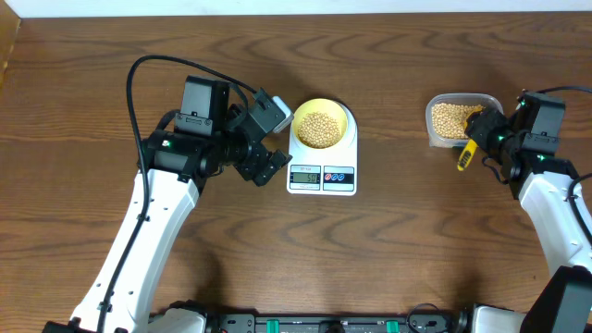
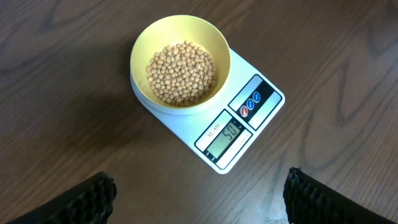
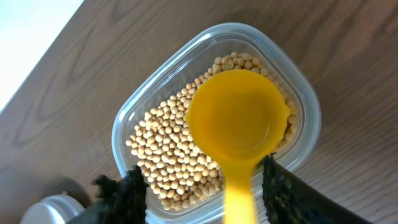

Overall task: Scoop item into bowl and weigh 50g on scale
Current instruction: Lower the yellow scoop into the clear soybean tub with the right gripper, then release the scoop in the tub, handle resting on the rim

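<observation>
Right end effector (image 3: pixel 204 179) is sitting spread either side of the yellow scoop (image 3: pixel 236 118) handle, not pinching it. The scoop is lying empty on beans (image 3: pixel 168 162) in the clear tub (image 3: pixel 311 124), near the tabletop's far right edge. Best move is probably lifting straight up without snagging the handle. Left end effector (image 2: pixel 200 186) is hovering spread. The bowl (image 2: pixel 214 43) is sitting on the scale (image 2: pixel 186 127), mid far edge.

a small round pale-yellow shallow bowl (image 2: pixel 205 37) sits on the far corner of a flat white digital kitchen scale (image 2: pixel 254 67), which lies askew on a dark brown wooden table (image 2: pixel 74 124). small round tan beans (image 2: pixel 181 73) cover the bowl's bottom in a low heap. the scale's grey lcd display (image 2: pixel 224 138) shows digits that look like 50, with red and blue round buttons (image 2: pixel 250 104) beside it. the left gripper (image 2: pixel 200 202) hovers nearer the camera, empty, its black textured fingers (image 2: pixel 87 202) spread wide at the lower corners.
</observation>
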Robot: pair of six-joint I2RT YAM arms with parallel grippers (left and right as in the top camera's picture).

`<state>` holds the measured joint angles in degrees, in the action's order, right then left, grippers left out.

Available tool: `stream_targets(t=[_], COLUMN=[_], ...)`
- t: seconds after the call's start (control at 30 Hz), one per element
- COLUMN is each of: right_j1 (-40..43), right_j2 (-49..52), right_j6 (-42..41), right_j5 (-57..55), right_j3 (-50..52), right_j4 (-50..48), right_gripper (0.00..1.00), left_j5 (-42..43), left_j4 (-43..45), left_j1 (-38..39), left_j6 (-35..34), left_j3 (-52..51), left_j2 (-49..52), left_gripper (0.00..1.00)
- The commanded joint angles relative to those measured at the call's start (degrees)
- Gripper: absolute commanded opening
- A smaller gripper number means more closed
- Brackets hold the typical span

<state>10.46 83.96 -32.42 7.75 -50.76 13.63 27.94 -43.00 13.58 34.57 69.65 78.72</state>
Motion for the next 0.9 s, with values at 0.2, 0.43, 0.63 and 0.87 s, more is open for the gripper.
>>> stream_targets(t=[0.2, 0.43, 0.63, 0.87], right_j1=[-0.37, -0.39, -0.39, -0.39], right_j2=[0.02, -1.18, -5.11, -13.22], right_j6=[8.07, 16.41, 23.78, 26.95], right_j5=[2.34, 6.01, 5.66, -1.44], right_j3=[0.28, 0.17, 0.13, 0.13], right_j4=[-0.13, 1.05, 5.64, 12.5], right_gripper=[0.99, 0.99, 0.99, 0.99], left_j5=[-0.35, -0.35, -0.35, -0.35], left_j4=[0.17, 0.17, 0.17, 0.17], left_j1=[-0.28, -0.28, -0.28, -0.28], left_j6=[0.57, 0.57, 0.59, 0.59], left_j3=[-0.98, -0.98, -0.98, -0.98], left_j2=[-0.39, -0.39, -0.39, -0.39], left_gripper=[0.88, 0.88, 0.88, 0.88])
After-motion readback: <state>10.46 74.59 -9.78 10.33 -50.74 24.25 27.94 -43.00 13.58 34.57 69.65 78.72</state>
